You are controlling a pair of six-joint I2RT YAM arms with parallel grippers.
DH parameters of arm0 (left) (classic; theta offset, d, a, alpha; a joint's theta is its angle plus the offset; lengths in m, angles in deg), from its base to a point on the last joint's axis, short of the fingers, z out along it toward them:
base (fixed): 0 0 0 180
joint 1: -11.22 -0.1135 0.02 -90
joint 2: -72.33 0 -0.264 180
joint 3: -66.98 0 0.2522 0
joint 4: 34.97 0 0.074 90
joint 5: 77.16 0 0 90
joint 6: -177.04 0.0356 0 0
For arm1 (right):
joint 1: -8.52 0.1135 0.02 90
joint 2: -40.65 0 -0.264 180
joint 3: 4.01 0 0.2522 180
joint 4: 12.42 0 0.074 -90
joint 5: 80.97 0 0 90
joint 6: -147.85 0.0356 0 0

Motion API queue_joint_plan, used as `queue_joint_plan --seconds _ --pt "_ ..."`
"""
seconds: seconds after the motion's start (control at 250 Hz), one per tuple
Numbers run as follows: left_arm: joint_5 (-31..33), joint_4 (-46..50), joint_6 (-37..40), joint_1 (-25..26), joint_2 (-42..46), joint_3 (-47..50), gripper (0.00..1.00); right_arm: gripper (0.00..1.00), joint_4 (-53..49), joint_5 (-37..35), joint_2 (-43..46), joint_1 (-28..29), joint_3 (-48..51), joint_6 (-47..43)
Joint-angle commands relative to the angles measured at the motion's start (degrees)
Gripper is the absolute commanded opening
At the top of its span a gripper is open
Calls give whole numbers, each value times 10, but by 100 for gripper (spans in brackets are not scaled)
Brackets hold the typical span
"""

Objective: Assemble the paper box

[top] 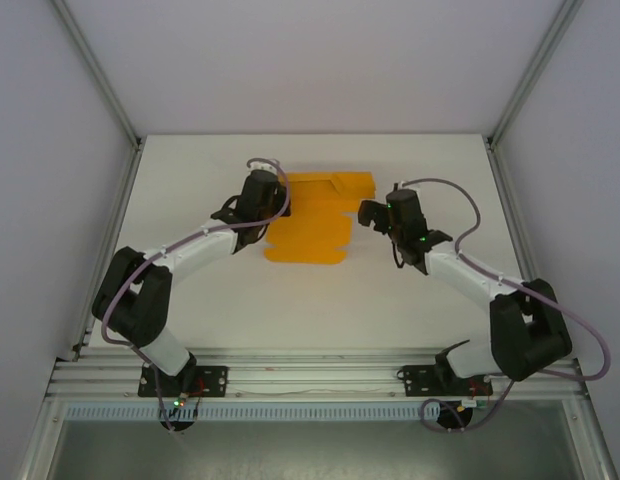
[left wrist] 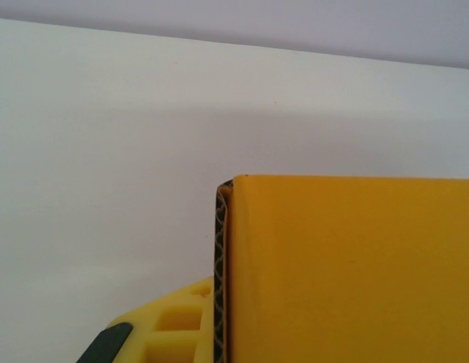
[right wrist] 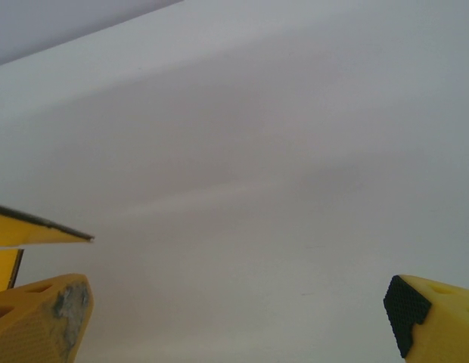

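Note:
The paper box (top: 315,225) is an orange-yellow die-cut sheet lying mostly flat mid-table, with flaps toward the back. My left gripper (top: 273,215) is at the sheet's left edge. In the left wrist view a raised card panel (left wrist: 348,272) shows its corrugated edge pressed against my yellow finger (left wrist: 166,325); the left gripper (left wrist: 219,329) is shut on that panel, and the other finger is hidden behind it. My right gripper (top: 368,212) hovers by the sheet's right edge, apart from it. In its wrist view the right gripper (right wrist: 238,321) is open with nothing between its fingers, and a card corner (right wrist: 30,227) shows at the left.
The white table (top: 190,300) is enclosed by pale walls and aluminium posts (top: 100,75). A metal rail (top: 310,380) carrying both arm bases runs along the near edge. Bare tabletop lies in front of the sheet and to both sides.

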Motion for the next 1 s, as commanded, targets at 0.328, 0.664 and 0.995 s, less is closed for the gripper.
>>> queue_joint_plan --seconds 0.328,0.664,0.995 --pt "-41 -12 -19 3 7 -12 0 100 78 164 -41 4 -42 -40" --pt "-61 -24 -46 3 -3 -15 0 100 169 36 -116 75 -63 -60" --pt "-54 -30 -59 3 3 -4 0 100 172 -269 -126 131 -64 -79"
